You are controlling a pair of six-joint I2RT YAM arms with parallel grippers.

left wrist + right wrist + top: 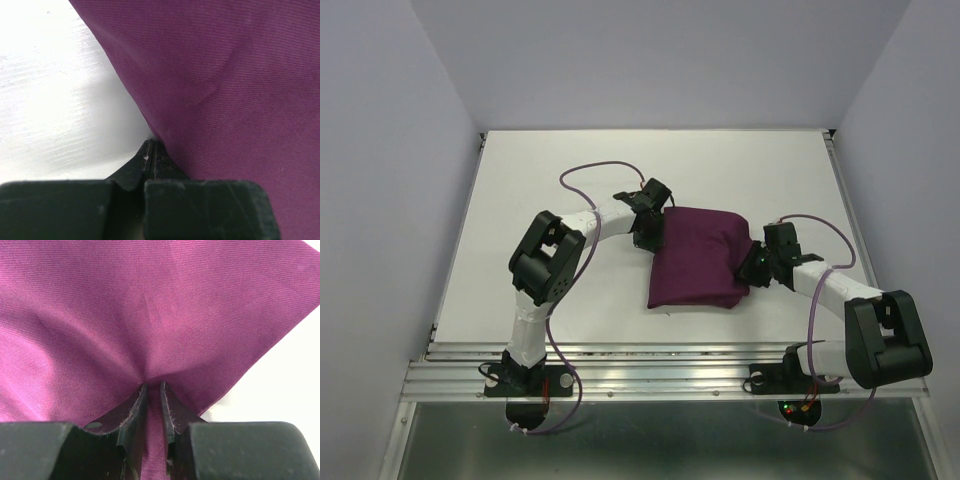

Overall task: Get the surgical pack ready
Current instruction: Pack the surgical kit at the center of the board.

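Purple cloth (698, 258): soft, limp; pinch at edges. Fold nipped in right hand (152, 390); left hand (150, 150) closed, hold unclear.

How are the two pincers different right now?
The left pincer is shut tight, tips touching, at the left edge of the purple cloth. The right pincer has a gap, with a fold of cloth pinched in it, on the right side. Both are black and meet the cloth.
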